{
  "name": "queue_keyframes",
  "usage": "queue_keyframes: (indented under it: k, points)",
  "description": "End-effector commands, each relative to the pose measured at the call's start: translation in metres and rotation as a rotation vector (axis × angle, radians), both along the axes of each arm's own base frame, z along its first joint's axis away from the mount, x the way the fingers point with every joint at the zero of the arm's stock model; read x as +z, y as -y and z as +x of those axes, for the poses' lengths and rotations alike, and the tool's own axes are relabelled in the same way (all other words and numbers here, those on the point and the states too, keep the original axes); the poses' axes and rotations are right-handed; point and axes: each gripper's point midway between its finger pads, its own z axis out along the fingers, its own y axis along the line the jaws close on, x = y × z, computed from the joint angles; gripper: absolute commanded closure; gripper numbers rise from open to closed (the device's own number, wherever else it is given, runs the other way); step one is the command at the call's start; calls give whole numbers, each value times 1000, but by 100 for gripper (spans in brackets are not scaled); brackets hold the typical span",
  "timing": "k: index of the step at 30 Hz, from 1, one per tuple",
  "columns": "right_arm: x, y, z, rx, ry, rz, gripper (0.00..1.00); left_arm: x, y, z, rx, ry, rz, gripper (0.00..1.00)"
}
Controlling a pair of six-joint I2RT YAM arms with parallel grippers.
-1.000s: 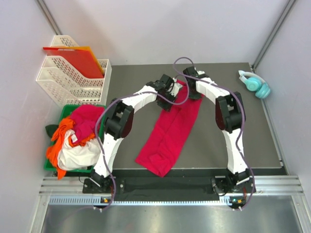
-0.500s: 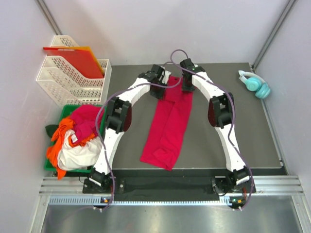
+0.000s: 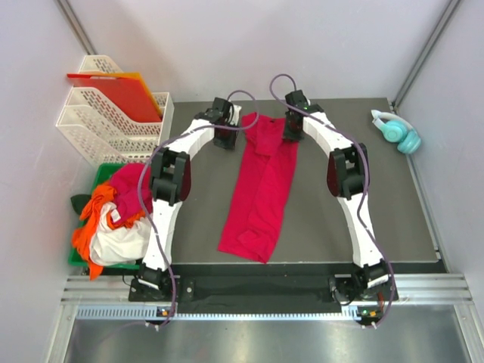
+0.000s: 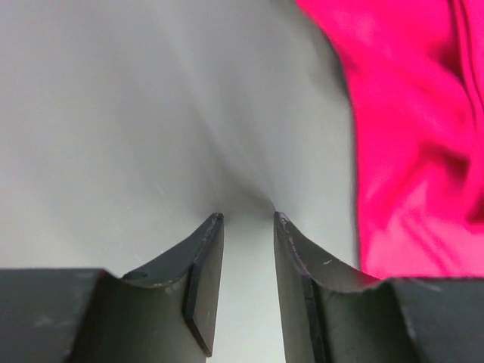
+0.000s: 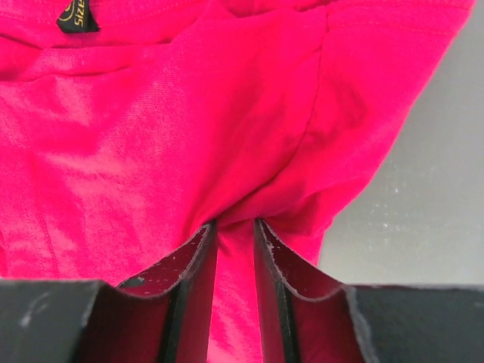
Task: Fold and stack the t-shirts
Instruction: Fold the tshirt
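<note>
Top view only: one crimson t-shirt point(image 3: 261, 189) lay as a long folded strip down the centre of the mat point(image 3: 397, 212), a pile of pinkish-red, orange and white t-shirts point(image 3: 117, 215) sat in the green bin point(image 3: 104, 169) at the left edge, and one pair of teal headphones point(image 3: 397, 130) was upper right, with broad bare mat either side of the strip. Left wrist view alone showed the left gripper point(image 4: 249, 219) narrow with nothing between its jaws, over bare grey with the cloth edge at frame right; right wrist view alone showed a black neck label point(image 5: 76, 15) upper left and the right gripper point(image 5: 235, 221) slightly open over the crimson cloth near its right-hand edge
</note>
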Motion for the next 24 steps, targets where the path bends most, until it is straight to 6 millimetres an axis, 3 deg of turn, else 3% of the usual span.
queue_keyframes:
  k: [1, 2, 4, 5, 6, 7, 8, 9, 10, 11, 12, 13, 14, 15, 16, 17, 19, 20, 21, 24]
  points:
    - [90, 5, 24, -38, 234, 30, 72, 67, 17, -24, -59, 97, -115, 61]
    - [114, 10, 18, -47, 268, 29, 72, 73, 16, -29, -68, 100, -107, 60]
    - [134, 14, 9, -60, 303, 3, 70, 94, 14, -44, -78, 101, -114, 61]
    - [147, 19, -5, -58, 314, -11, 69, 96, 11, -50, -105, 100, -87, 60]
    - [154, 20, -13, -61, 329, -42, 68, 86, 5, -68, -118, 42, -68, 61]
    - [158, 22, -23, -53, 332, -66, 67, 100, 0, -77, -132, 59, -57, 60]
    - [161, 28, -42, -48, 324, -87, 66, 100, -6, -88, -144, 46, -34, 60]
    - [162, 25, -54, -36, 325, -110, 66, 83, -15, -106, -149, -4, -4, 59]
    - [162, 24, -66, -26, 324, -122, 66, 93, -23, -116, -147, 18, 12, 59]
    - [157, 28, -89, -15, 305, -140, 66, 92, -27, -125, -168, 15, 29, 59]
    - [154, 18, -104, 11, 303, -149, 66, 73, -36, -146, -176, -37, 53, 59]
    - [152, 11, -116, 25, 304, -150, 66, 85, -40, -154, -182, -4, 50, 59]
    - [142, 12, -138, 36, 280, -165, 66, 84, -43, -164, -194, -11, 51, 59]
    - [137, -6, -157, 68, 275, -166, 67, 73, -48, -181, -201, -47, 56, 60]
    - [130, -15, -173, 90, 261, -171, 67, 82, -50, -187, -201, -25, 46, 60]
    - [118, -18, -193, 106, 235, -185, 67, 74, -53, -198, -195, -46, 47, 60]
    - [105, -47, -231, 139, 209, -162, 67, 83, -55, -207, -190, -23, 34, 60]
    - [95, -48, -248, 140, 188, -166, 67, 80, -56, -214, -184, -35, 23, 60]
    - [91, -63, -268, 169, 187, -159, 67, 81, -56, -217, -182, -35, 16, 60]
    - [73, -75, -308, 150, 154, -107, 67, 83, -53, -228, -175, -34, -28, 60]
